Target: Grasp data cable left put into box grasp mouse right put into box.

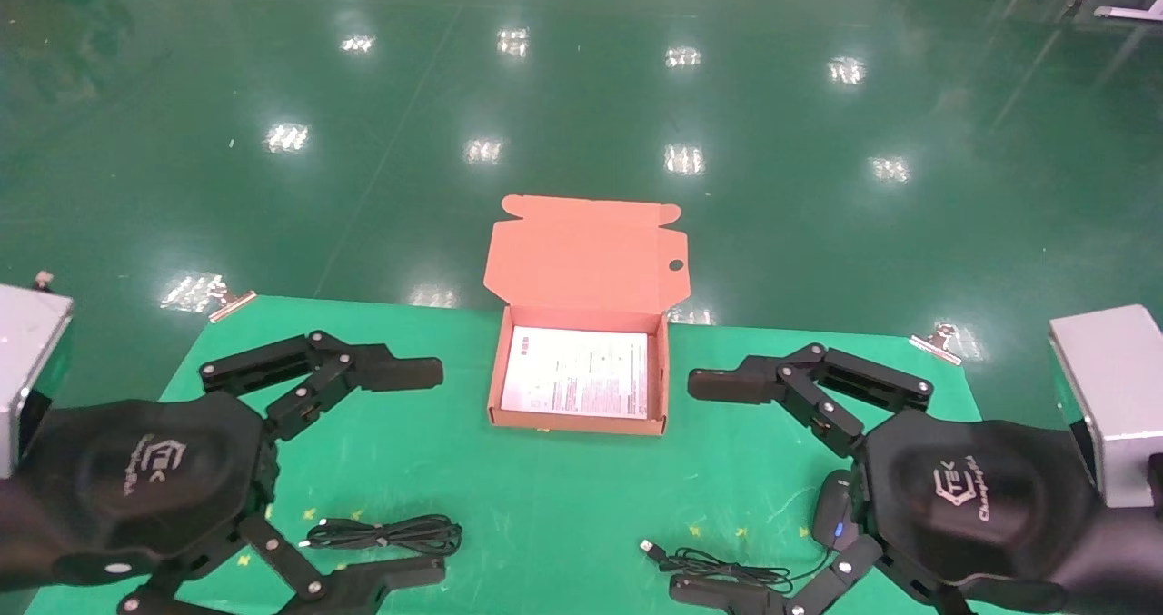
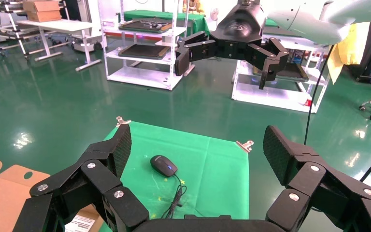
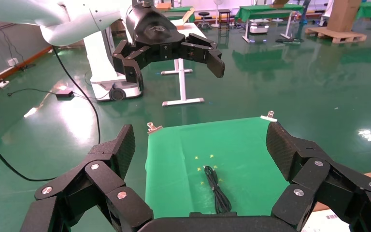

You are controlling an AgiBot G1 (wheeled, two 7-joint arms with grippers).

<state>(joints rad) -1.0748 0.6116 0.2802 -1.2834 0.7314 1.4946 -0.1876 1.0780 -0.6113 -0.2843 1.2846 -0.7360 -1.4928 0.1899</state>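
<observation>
Left gripper (image 1: 413,470) above data cable (image 1: 386,533), right gripper (image 1: 704,488) above mouse (image 1: 831,506), fingers wide

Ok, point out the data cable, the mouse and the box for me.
data cable (image 1: 386,533), head view, middle of the coiled bundle.
mouse (image 2: 163,166), left wrist view, top of its shell.
box (image 1: 581,424), head view, near wall.

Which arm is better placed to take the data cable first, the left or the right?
The left. The data cable lies on the robot's left side of the table, well below the open left gripper. The right gripper, also open, hangs over the mouse to the right of the box.
</observation>
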